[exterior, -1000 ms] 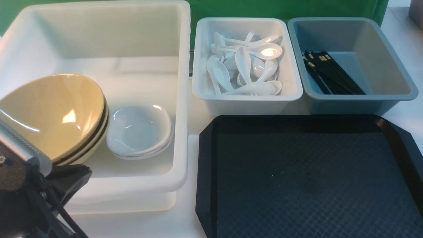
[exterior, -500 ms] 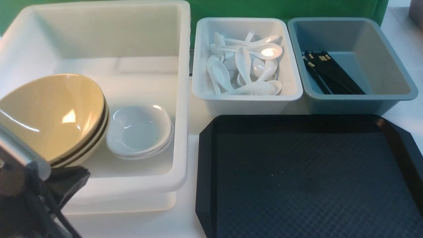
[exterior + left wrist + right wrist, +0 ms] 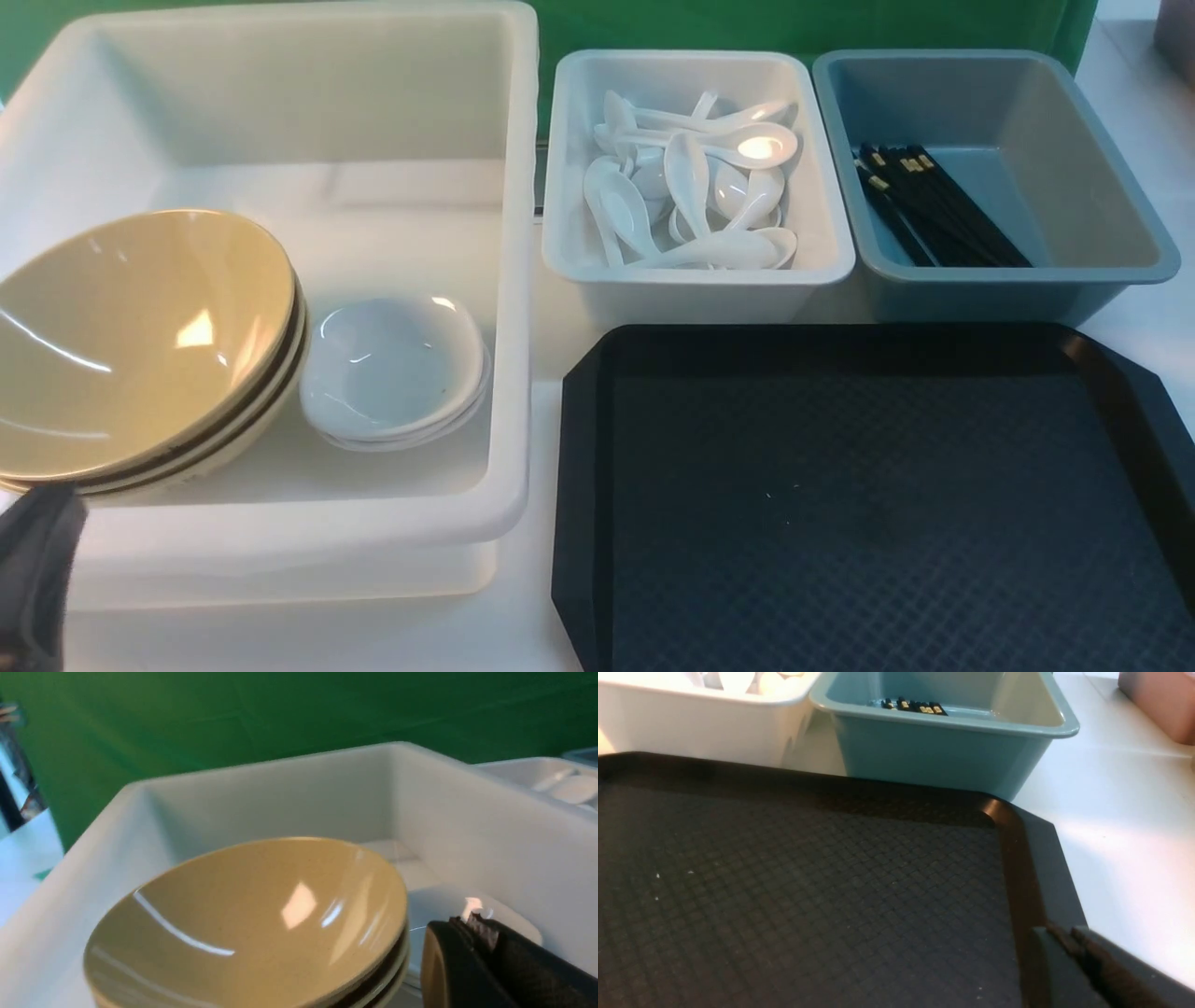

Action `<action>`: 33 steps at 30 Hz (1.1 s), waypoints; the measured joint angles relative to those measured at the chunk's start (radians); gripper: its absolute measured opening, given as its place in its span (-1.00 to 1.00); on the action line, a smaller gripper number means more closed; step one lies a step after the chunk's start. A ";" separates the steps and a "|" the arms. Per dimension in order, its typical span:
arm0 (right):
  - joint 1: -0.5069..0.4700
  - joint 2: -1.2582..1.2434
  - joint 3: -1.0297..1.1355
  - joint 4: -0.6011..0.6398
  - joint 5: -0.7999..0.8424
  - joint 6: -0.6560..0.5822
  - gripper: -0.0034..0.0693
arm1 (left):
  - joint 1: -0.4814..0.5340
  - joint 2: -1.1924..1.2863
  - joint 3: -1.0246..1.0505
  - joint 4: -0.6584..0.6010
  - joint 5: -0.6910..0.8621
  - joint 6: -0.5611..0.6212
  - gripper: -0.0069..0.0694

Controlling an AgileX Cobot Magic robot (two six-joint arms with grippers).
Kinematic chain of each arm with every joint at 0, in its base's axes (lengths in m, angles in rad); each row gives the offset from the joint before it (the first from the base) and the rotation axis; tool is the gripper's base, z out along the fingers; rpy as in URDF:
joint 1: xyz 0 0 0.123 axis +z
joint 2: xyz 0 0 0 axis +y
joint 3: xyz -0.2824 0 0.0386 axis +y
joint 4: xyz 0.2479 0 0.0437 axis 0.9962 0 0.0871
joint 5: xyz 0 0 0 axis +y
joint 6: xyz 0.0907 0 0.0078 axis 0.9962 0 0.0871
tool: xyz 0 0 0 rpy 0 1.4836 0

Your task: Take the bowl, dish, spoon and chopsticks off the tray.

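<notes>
Tray point(image 3: 868, 504) clearance is looking complete: the black, diamond-textured surface with its raised rim and cut corners is carrying nothing in the front or right wrist views. Each item is sitting sorted by type. The bowl point(image 3: 140, 336), glossy tan with a dark outer band, is nesting tilted on a stack of like bowls inside the large white tub point(image 3: 509, 280); the dish point(image 3: 387, 369) — small, white, rounded-square — is topping its own stack just beside it. Spoons point(image 3: 691, 187), white with deep oval scoops, are lying heaped in the pale bin point(image 3: 565, 159) beyond the tray, and the chopsticks point(image 3: 934, 210) (thin black sticks, gold-banded) are lying bundled in the grey-blue bin point(image 3: 1111, 159) next to it.

The left gripper point(image 3: 472, 933) is hovering near the tub's near edge, beside the bowl stack, with its textured pads pressed together and holding nothing. The right gripper point(image 3: 1069, 947) is hanging over the tray's near right rim — its fingers are appearing almost together, empty, though a slight parting cannot be ruled out.
</notes>
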 joint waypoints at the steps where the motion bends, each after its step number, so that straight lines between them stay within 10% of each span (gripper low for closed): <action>1: 0.000 0.000 0.000 0.000 0.000 0.000 -0.67 | 0.007 -0.010 0.002 -0.013 0.017 0.003 -0.85; 6: 0.000 0.000 0.000 0.000 0.000 0.000 -0.65 | 0.024 -0.063 0.006 -0.108 0.301 0.021 -0.85; 33: 0.000 0.000 0.000 0.000 0.000 0.000 -0.57 | 0.024 -0.066 0.005 -0.120 0.311 0.067 -0.85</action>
